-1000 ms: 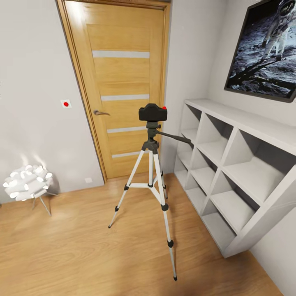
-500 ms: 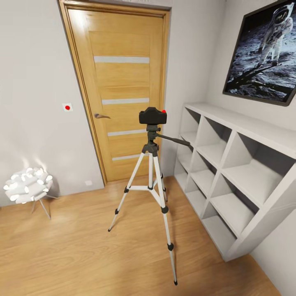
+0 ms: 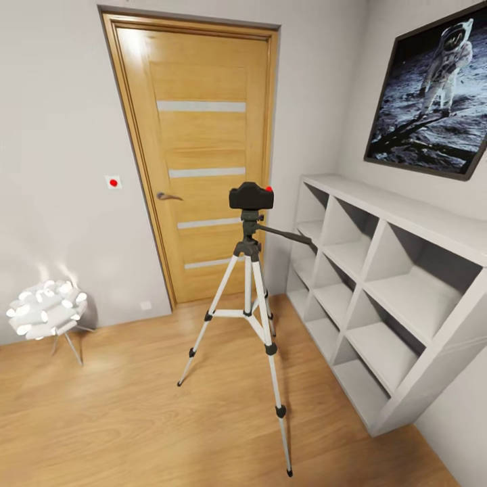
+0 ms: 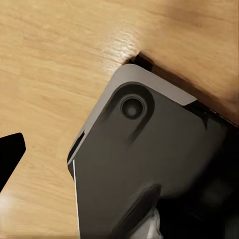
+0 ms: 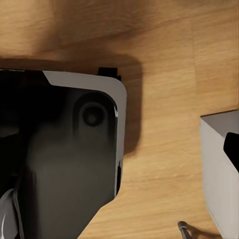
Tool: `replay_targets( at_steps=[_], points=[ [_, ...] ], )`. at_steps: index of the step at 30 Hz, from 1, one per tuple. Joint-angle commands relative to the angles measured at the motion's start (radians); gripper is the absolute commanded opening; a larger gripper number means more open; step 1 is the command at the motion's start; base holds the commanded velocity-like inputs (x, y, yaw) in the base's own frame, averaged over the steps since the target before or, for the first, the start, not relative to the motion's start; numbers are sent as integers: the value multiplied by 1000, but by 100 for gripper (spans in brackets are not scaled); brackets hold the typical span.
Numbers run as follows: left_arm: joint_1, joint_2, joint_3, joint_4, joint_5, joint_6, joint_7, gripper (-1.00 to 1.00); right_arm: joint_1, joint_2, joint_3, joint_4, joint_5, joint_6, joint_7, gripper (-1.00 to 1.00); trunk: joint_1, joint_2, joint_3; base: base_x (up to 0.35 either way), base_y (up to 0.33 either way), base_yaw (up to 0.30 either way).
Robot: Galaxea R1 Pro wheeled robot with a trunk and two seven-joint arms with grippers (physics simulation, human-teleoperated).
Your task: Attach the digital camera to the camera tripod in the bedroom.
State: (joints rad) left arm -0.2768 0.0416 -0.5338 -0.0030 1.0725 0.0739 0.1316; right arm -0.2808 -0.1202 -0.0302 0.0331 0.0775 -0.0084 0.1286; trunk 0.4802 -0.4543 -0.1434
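The bedroom opens up here: wooden door (image 3: 203, 162) on the far wall, white shelving (image 3: 379, 270) along the right, plank floor (image 3: 122, 419) below. Center stage, the camera tripod (image 3: 249, 318) stands on 3 splayed silver legs, pan handle poking right toward the shelving. Perched on its head sits the digital camera (image 3: 251, 196), small, black, red button up top. It looks light, rigid and probably fragile; best held by the body sides, clear of the lens. Both wrist views look down on floor and robot base; I cannot tell how the fingers stand.
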Motion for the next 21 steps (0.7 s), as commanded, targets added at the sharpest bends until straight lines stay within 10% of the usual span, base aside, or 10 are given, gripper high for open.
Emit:
replay_targets(
  at_steps=[1, 21],
  points=[
    [-1, 0, -9, 0, 8, 3, 3, 100, -1, 0, -4, 2, 8, -1, 2, 100, 0, -2, 0, 0, 0, 0],
    [-1, 0, -10, -2, 9, -170, 9, 100, 0, 1, -4, 2, 7, -5, 2, 100, 0, -2, 32, 0, 0, 0]
  ],
)
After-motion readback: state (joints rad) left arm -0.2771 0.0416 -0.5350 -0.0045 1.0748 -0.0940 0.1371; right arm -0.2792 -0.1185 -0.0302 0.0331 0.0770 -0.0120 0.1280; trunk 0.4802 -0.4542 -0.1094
